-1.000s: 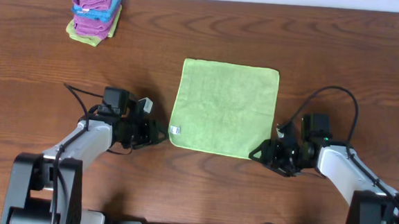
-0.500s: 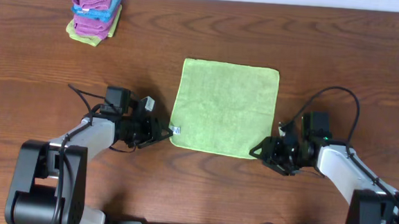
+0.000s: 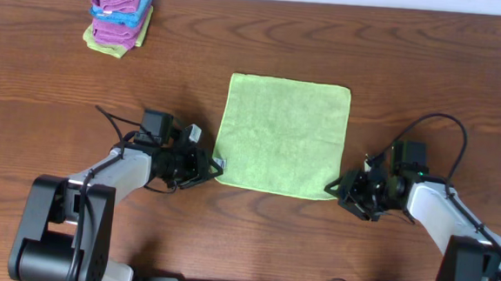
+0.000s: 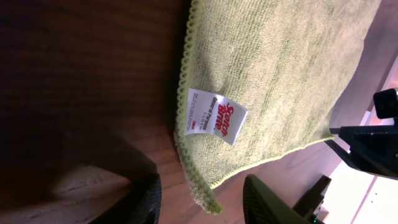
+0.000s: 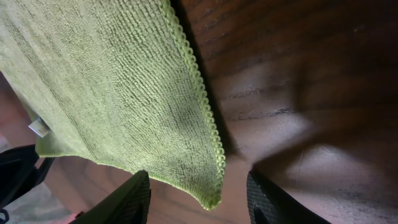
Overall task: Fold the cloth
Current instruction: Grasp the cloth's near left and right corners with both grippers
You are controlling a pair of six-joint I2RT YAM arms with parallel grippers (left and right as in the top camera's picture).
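Green cloth (image 3: 284, 136) lies flat mid-table, roughly square, its near edge running left to right. Each near corner sits between spread fingers: left gripper (image 3: 208, 166) at the tagged corner, right gripper (image 3: 336, 188) opposite. Neither is clamped and both are equally close. White tag (image 4: 216, 116) seems to read "Scotch-Brite" in red; small print illegible. Folded-cloth stack (image 3: 119, 15) occupies the far-left corner.

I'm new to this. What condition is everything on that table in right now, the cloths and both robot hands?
Cloth: spread flat, unfolded.
Left hand: open, fingers either side of the cloth's near left corner.
Right hand: open, fingers either side of the near right corner.
Pile: folded cloths, stacked at the far left.
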